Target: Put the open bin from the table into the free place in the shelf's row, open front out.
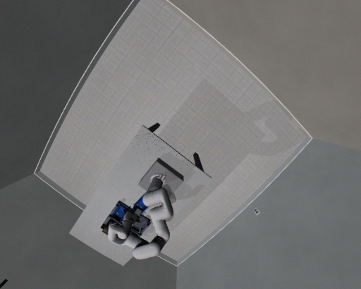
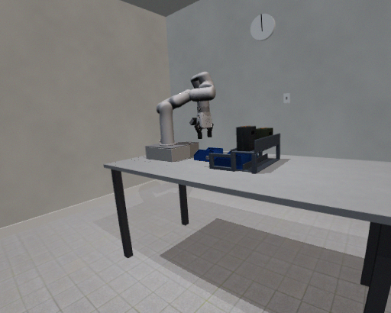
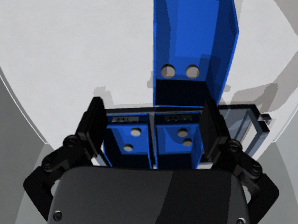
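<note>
Exterior view shows the table (image 1: 104, 197) (image 2: 311, 179) (image 3: 45, 65) bearing the arm's grey base (image 1: 147, 180) (image 2: 159, 153) and the dark shelf (image 2: 254, 163) (image 3: 261, 125); two bins stand in its row, the task's bin (image 1: 140, 204) (image 2: 201, 155) (image 3: 192, 30) lies outside, on the table, round parts inside; above, the gripper (image 2: 205, 136) (image 3: 153, 110) hangs wide and unladen, presumably to straddle that bin's walls.

Light dim, greyish; soft-edged shadows lay across floor; top view bowed; bins small, slightly blurred.
</note>
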Tool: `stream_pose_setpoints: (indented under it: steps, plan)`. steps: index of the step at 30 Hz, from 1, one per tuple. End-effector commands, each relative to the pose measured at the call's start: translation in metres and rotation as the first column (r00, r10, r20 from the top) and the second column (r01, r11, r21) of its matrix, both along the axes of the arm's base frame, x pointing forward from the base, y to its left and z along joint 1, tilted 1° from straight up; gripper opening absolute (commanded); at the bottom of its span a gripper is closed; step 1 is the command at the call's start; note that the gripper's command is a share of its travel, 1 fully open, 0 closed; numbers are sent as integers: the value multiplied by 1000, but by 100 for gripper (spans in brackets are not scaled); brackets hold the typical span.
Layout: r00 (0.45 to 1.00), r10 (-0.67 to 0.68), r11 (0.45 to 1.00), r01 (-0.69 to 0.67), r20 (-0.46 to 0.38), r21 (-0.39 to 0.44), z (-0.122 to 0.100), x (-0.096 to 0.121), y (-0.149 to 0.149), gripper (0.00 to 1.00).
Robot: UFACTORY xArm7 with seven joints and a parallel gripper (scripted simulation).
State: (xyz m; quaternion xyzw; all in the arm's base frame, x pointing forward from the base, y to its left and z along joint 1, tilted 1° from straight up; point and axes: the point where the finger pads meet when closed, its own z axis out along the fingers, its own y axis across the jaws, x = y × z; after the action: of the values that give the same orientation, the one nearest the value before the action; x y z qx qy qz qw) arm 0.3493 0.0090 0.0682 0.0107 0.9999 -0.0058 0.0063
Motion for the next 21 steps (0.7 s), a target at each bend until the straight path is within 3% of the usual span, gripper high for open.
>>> stream_pose_setpoints:
  steps: [1,21]
  plan:
    - [1000,0,1000,0,2,0,5,1,0,100]
    - [1000,0,1000,0,2,0,10,1,0,100]
